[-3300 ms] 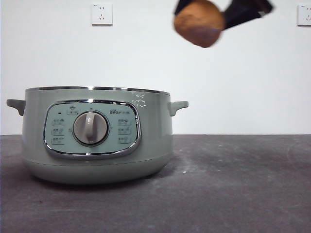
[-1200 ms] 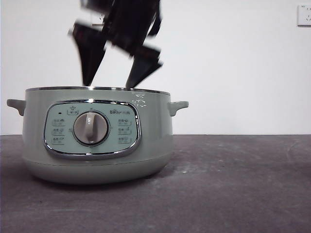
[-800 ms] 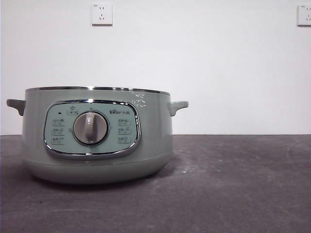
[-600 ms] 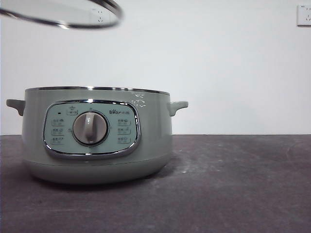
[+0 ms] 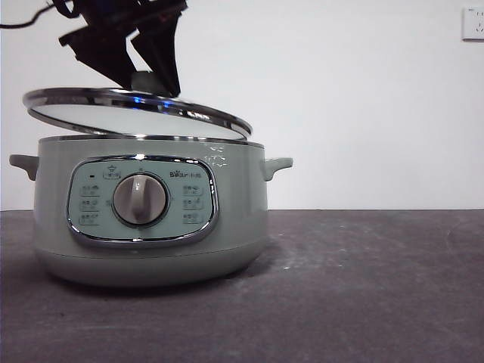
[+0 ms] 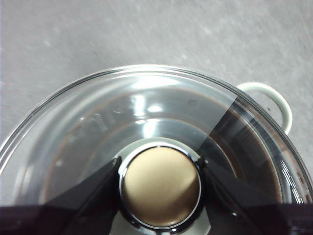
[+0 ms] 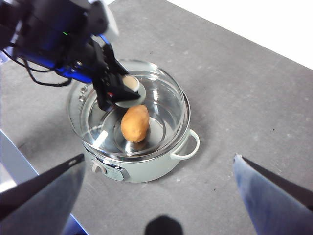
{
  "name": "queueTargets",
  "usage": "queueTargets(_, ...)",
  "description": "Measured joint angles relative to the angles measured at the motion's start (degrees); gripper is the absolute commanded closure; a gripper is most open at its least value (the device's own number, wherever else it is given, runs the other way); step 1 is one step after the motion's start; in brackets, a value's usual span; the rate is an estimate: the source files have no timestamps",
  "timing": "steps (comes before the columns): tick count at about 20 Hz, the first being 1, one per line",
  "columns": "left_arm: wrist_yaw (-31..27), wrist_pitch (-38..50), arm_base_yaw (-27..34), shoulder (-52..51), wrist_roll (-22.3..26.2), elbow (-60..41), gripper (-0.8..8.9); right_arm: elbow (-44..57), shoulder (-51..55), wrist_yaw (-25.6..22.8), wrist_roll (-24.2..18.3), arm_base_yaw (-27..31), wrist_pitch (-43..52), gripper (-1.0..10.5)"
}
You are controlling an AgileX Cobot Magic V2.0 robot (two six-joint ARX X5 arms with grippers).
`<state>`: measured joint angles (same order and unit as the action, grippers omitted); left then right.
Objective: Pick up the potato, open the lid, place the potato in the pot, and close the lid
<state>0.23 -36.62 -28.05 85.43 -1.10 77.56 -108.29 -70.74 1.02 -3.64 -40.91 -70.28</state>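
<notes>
The sage-green pot [image 5: 151, 219] stands on the table, dial facing the front view. My left gripper [image 5: 149, 85] is shut on the lid's pale knob [image 6: 160, 183] and holds the glass lid [image 5: 136, 112] tilted just above the pot's steel rim, its right edge lowest. In the left wrist view the jaws press both sides of the knob. The right wrist view, from high up, shows the pot [image 7: 146, 161] with the potato [image 7: 135, 123] lying inside it, seen through the lid [image 7: 164, 100]. My right gripper [image 7: 159, 191] is open and empty, well above the table.
The dark grey table [image 5: 363, 287] stretches to the right of the pot. A white wall with a socket [image 5: 473, 23] is behind. One of the pot's side handles [image 7: 188, 145] sticks out toward the right gripper's side.
A gripper carried the potato over the pot, opened and withdrew. The lid then came in from the upper left and has come down to just over the rim.
</notes>
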Motion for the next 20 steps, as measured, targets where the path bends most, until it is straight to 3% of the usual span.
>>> queueTargets(6, 0.0, 0.3, -0.5, 0.2, 0.0, 0.0, 8.22, 0.0, 0.0, -2.8, 0.0, 0.0, 0.0, 4.5)
queueTargets(20, 0.3, -0.3, -0.7, 3.2, 0.0, 0.6, 8.16, 0.0, 0.0, -2.8, 0.0, 0.0, -0.4, 4.5)
